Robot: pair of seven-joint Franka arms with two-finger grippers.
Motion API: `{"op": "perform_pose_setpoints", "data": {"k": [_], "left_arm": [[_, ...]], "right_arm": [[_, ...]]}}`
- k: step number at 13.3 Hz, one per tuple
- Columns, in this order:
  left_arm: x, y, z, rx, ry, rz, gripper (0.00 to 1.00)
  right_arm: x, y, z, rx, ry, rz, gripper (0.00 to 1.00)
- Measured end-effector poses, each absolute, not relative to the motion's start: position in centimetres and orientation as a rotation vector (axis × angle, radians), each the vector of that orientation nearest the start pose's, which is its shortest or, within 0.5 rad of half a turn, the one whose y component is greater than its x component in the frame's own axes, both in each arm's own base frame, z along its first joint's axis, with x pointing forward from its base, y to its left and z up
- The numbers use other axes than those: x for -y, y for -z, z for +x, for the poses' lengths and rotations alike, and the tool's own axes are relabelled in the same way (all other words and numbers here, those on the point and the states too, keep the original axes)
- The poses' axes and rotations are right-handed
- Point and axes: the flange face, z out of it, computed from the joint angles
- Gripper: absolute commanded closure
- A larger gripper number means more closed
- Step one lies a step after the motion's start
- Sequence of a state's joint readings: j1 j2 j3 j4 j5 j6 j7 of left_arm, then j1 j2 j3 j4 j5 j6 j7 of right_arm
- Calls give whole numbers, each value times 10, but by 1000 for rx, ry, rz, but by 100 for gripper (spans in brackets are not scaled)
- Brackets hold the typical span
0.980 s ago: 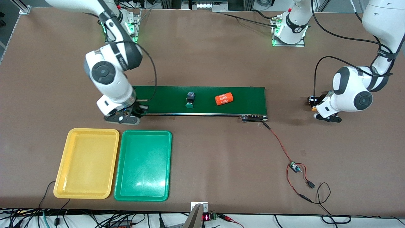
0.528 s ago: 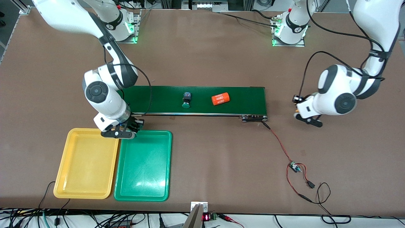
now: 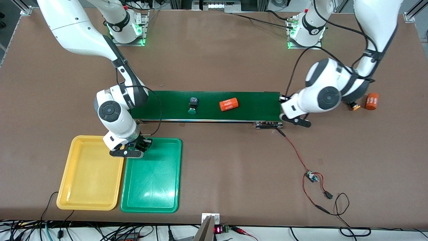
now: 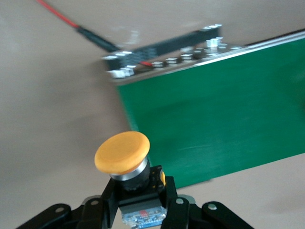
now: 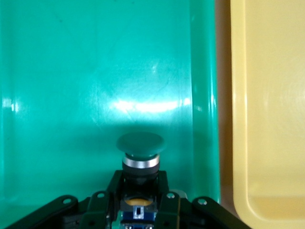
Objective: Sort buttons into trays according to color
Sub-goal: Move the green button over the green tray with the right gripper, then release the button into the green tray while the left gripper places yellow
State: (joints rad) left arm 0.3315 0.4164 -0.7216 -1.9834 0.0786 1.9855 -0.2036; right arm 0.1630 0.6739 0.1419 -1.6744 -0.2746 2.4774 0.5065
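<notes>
The right pincer [image 3: 133, 149] grips a green-capped button [image 5: 140, 145] over the green tray [image 3: 152, 197], poised to release it by matching colour. The left pincer [image 3: 290, 112] clamps a yellow-capped button [image 4: 122, 152] over the belt's end [image 3: 267, 103], likely bound for the yellow tray [image 3: 87, 197] at the counter's front edge.

The right arm reached down from its base, elbow bent, its hand [image 5: 138, 210] pointing downward with fingers clamped on a green-capped button [image 5: 140, 145]. The left arm folded low across its end of the table, its hand [image 4: 140, 212] gripping a yellow-capped button [image 4: 122, 152], wrist tilted sideways.
</notes>
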Motion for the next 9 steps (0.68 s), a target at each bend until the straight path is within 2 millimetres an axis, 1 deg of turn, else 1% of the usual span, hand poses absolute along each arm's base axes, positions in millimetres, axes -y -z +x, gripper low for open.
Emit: {"op": "perform_pose_setpoints", "data": {"k": [2,3,4,5,6,8,9], "left_arm": [[229,-274,527,-374,-546,-3218,82],[241,-266,526,-362,-536,-3236,77],[249,-258,524,-341,-532,-3252,52],[255,-250,523,-326,-537,-3264,1],[257,-244,522,-324,-547,-3270,0],[257,-242,522,-321,-552,-3274,0],[255,-246,525,-315,-544,-3274,0]], "right_arm": [[-197,-225,670,-57,275,-3161,70],[-198,-222,671,-57,275,-3160,67],[-198,-220,671,-56,274,-3159,53],[-198,-218,671,-56,270,-3160,39],[-198,-215,670,-56,264,-3161,20],[-199,-211,670,-55,264,-3158,14],[-199,-210,671,-54,272,-3154,14]]}}
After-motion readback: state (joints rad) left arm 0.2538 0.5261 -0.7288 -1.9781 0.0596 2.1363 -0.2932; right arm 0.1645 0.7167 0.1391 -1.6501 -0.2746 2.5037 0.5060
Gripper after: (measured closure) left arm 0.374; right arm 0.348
